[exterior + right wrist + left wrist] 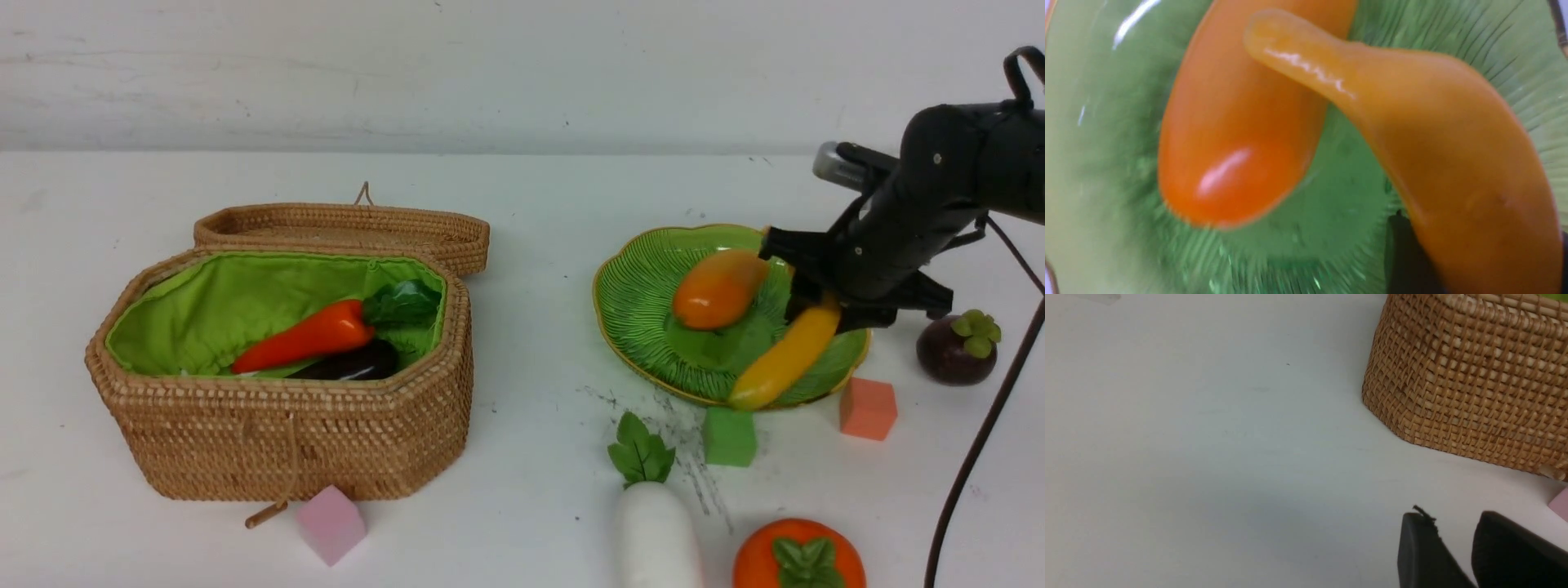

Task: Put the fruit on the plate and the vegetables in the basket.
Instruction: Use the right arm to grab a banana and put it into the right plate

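The jaws of the right gripper (816,310) pinch the glossy yellow toy banana (788,355) over the ribbed green glass plate (637,302), beside the orange oval mango (718,290). Lower it inside the rim before releasing. The jaws of the left gripper (1453,522) stand slightly apart, empty.

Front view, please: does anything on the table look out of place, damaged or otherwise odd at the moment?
Dark scuff marks smear the table between the plate and the radish. The banana, gripped by the right gripper, slants with its lower tip over the plate's near rim rather than lying flat.
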You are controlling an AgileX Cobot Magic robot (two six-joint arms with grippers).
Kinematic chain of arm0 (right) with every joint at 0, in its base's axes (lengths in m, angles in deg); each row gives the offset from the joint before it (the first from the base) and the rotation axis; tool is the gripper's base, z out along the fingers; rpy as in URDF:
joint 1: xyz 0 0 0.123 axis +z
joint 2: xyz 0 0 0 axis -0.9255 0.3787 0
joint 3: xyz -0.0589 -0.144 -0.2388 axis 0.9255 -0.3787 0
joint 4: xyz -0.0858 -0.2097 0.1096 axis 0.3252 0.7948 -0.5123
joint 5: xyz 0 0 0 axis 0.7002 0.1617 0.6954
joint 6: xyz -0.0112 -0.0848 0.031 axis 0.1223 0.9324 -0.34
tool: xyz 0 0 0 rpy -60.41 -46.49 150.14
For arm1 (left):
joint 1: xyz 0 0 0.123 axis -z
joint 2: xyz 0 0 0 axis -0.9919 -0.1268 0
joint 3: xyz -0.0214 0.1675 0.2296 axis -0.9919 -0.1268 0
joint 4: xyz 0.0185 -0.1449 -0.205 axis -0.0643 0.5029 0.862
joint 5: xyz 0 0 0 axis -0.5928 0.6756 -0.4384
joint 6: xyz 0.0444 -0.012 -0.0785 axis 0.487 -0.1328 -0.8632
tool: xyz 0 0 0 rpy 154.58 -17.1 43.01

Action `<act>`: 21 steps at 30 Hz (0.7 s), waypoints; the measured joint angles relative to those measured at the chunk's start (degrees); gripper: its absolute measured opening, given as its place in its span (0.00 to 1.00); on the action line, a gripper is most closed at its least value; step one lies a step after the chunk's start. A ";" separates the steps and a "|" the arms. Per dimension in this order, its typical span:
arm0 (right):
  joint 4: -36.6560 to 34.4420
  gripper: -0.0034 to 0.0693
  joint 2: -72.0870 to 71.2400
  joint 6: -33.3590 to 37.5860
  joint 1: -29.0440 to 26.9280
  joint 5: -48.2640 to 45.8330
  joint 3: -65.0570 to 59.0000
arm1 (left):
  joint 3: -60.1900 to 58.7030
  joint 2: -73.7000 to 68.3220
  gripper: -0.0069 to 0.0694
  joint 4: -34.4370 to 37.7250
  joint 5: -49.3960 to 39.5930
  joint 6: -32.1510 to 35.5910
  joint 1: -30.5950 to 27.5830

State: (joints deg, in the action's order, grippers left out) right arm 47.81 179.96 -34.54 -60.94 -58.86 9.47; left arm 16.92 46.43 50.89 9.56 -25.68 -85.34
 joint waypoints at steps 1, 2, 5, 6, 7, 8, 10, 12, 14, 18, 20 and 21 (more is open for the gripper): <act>-0.82 0.50 0.46 -1.25 -0.16 0.63 -0.01 | 0.00 0.00 0.34 0.00 0.00 0.00 0.00; -1.40 0.50 0.89 -2.26 -0.28 1.19 -0.01 | 0.00 0.00 0.35 0.00 0.00 0.00 0.00; -3.55 0.50 1.67 -3.30 -0.34 1.91 0.01 | 0.00 0.00 0.35 0.00 0.00 0.00 0.00; -3.87 0.50 1.84 -3.43 -0.34 1.91 0.01 | 0.00 0.00 0.35 0.00 0.00 0.00 0.00; -4.43 0.50 2.06 -3.62 -0.34 1.99 0.12 | 0.00 0.00 0.35 0.00 0.00 0.00 0.00; -4.72 0.50 2.12 -3.68 -0.34 2.18 0.12 | 0.00 0.00 0.35 0.00 0.00 0.00 0.00; -5.14 0.50 2.24 -3.86 -0.34 2.46 0.12 | 0.00 0.00 0.36 0.00 0.00 0.00 0.00; -5.14 0.50 2.24 -3.90 -0.34 2.59 0.18 | 0.00 0.00 0.36 0.00 0.00 0.00 0.00; -5.14 0.54 2.24 -3.92 -0.34 2.59 0.18 | 0.00 0.00 0.36 0.00 0.00 0.00 0.00; -5.23 0.71 2.14 -3.92 -0.34 1.78 0.18 | 0.00 0.00 0.36 0.00 0.00 0.00 0.00; -5.41 0.83 1.94 -3.87 -0.34 1.45 0.22 | 0.00 0.00 0.36 0.00 0.00 0.00 0.00; -5.41 0.83 1.94 -3.81 -0.34 1.44 0.22 | 0.00 0.00 0.36 0.00 0.00 0.00 0.00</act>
State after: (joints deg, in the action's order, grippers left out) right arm 42.40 181.90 -38.35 -61.29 -57.41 9.70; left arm 16.92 46.43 50.89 9.56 -25.68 -85.34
